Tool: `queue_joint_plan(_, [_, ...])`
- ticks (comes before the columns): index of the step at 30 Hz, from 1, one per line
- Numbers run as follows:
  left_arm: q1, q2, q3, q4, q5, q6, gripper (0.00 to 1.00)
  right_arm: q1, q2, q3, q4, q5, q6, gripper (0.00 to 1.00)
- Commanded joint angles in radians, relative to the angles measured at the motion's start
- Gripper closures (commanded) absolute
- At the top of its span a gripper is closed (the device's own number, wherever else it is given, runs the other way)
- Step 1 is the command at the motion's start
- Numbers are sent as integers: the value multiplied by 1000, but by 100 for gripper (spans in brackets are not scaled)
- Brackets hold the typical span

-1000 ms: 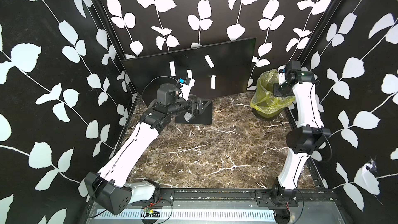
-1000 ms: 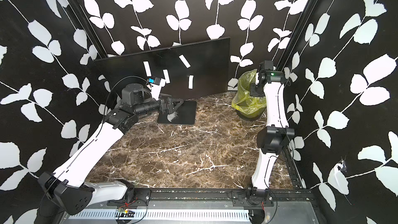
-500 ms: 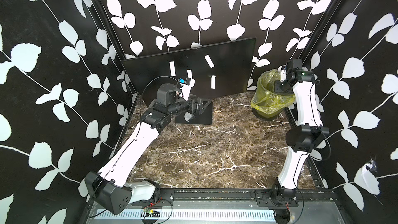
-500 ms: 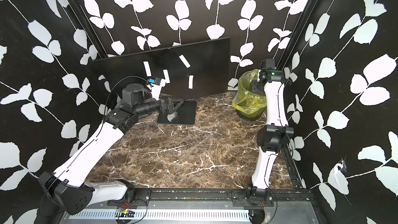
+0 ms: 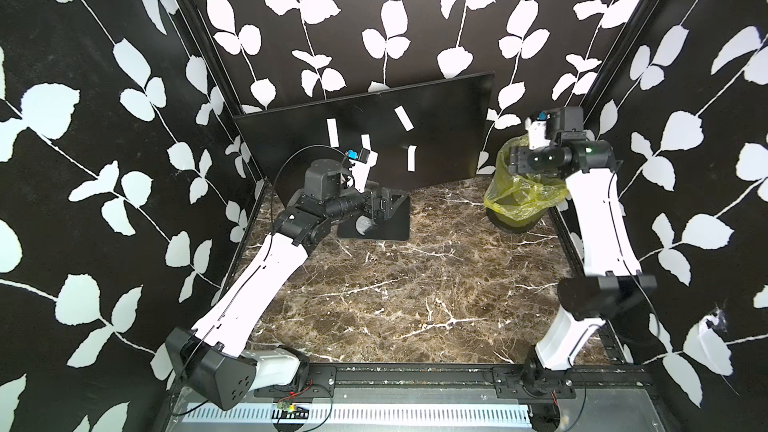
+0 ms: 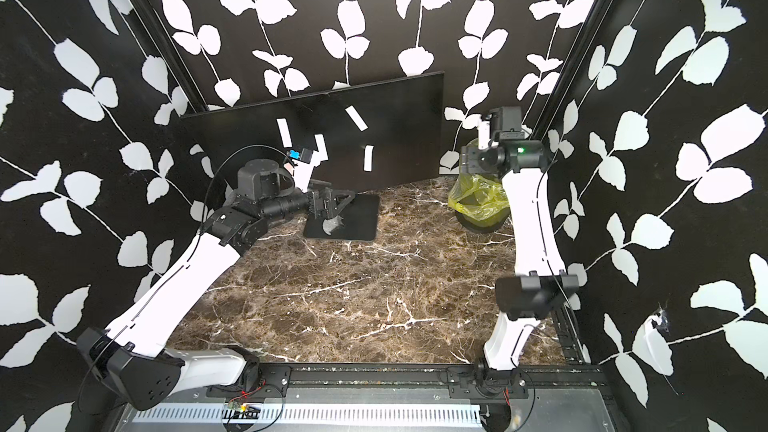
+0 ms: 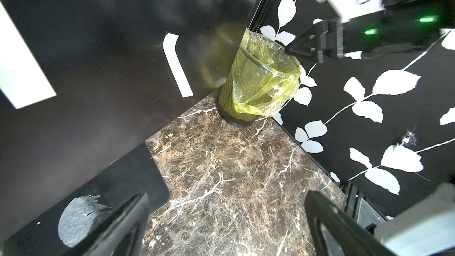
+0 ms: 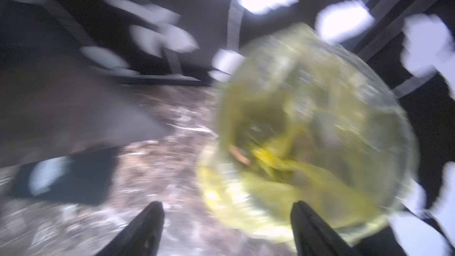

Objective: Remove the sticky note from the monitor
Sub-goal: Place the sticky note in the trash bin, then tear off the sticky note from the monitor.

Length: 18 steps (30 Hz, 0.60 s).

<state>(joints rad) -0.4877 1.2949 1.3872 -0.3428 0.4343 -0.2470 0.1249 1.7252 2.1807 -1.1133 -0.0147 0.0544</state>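
Hovering above the yellow-lined bin [image 5: 515,201] beside the monitor [image 5: 449,126], the right pincer [image 8: 226,203] gapes empty, left pincer [image 7: 226,194] too.

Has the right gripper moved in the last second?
Yes: the right gripper has swung across the yellow-lined bin toward the monitor, jaws apart.

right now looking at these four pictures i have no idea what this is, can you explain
Two white robot arms work in a leaf-patterned booth. Two pictures look down from side-by-side overhead cameras; the other two come from a camera on each arm's wrist. On the marble table stands a black monitor with four white sticky notes on its screen, beside a bin lined with a yellow bag. The left pincer hovers open by the monitor's base; the right pincer is open above the bin. Neither holds anything.
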Motion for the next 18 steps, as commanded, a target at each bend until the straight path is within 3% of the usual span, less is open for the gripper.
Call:
queue_joint_plan(1, [-5,-17,23,-25,-8,22,1,98,-104,-149,196,-146,123,21])
queue_joint_plan(8, [-5,-40,12,-51,-18,28,1,320,-133,-299,452,-244,381,27])
queue_joint_plan(18, [-5,-77,-41,-42,-26,26,1,425,5,-242,590,-317,537,30])
